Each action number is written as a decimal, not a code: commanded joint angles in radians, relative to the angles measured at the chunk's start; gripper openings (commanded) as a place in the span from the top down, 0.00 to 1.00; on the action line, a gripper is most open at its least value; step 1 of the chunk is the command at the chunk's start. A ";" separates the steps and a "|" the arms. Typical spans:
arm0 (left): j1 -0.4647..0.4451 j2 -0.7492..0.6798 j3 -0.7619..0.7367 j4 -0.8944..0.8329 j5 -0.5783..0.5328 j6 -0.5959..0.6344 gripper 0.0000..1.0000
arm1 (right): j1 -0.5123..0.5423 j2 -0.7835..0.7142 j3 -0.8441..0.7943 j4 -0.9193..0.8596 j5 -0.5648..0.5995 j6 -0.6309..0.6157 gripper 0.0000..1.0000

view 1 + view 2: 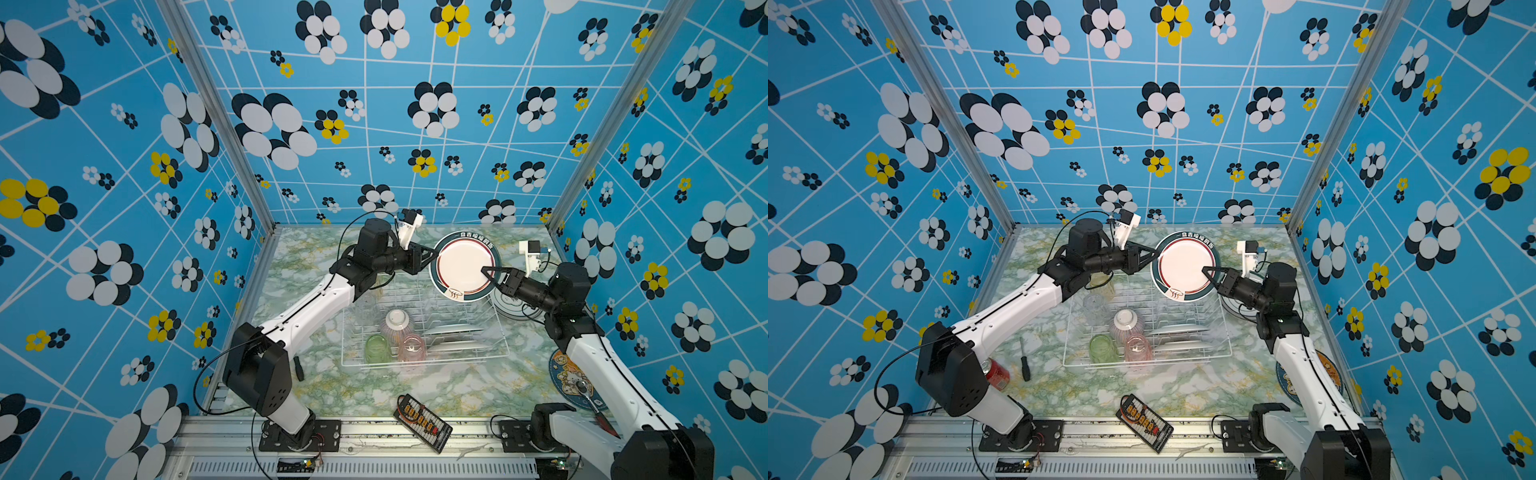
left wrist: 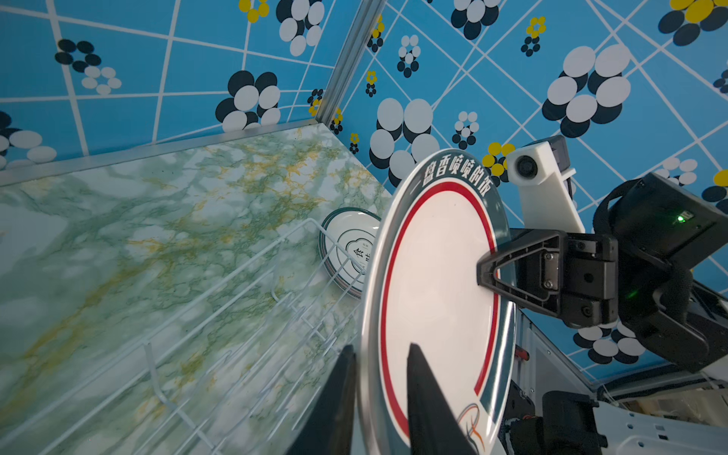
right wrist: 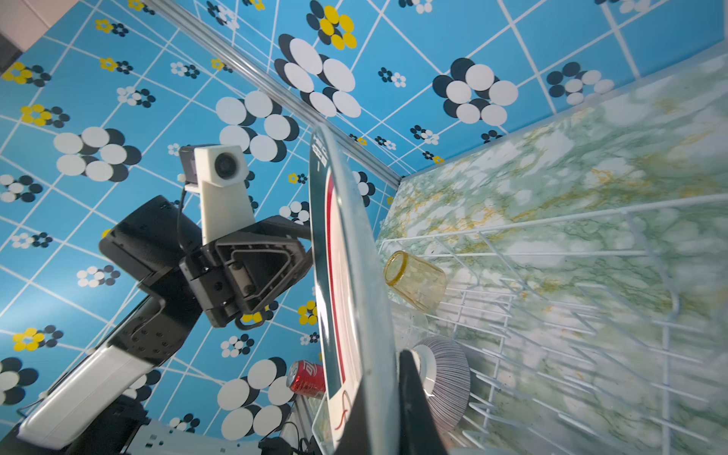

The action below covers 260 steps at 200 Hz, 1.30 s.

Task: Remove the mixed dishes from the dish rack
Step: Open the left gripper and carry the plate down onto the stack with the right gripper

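Note:
A white plate (image 1: pixel 463 266) (image 1: pixel 1185 266) with a teal-and-red rim stands on edge in the air above the back of the dish rack (image 1: pixel 424 362). My right gripper (image 1: pixel 485 271) (image 3: pixel 384 364) is shut on its right rim. My left gripper (image 1: pixel 434 253) (image 2: pixel 380 348) straddles the opposite rim, its jaws slightly apart from it. In the rack stand a clear tumbler (image 1: pixel 365 307), a ribbed bowl (image 1: pixel 397 324), a green tumbler (image 1: pixel 377 347), a pink tumbler (image 1: pixel 411 347), a yellow tumbler (image 1: pixel 1102 286) and two slotted plates (image 1: pixel 455 338).
Another plate (image 1: pixel 509 309) lies flat on the table right of the rack, under my right arm. A blue cartoon mat (image 1: pixel 571 380) is at front right, a red can (image 1: pixel 996 374) and a black screwdriver (image 1: pixel 298 368) at front left, a charger board (image 1: pixel 422 422) at the front edge.

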 commanded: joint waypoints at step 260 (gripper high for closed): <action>-0.250 -0.143 -0.114 -0.399 -0.520 0.553 0.64 | -0.513 0.337 -0.040 -0.210 0.239 -0.074 0.91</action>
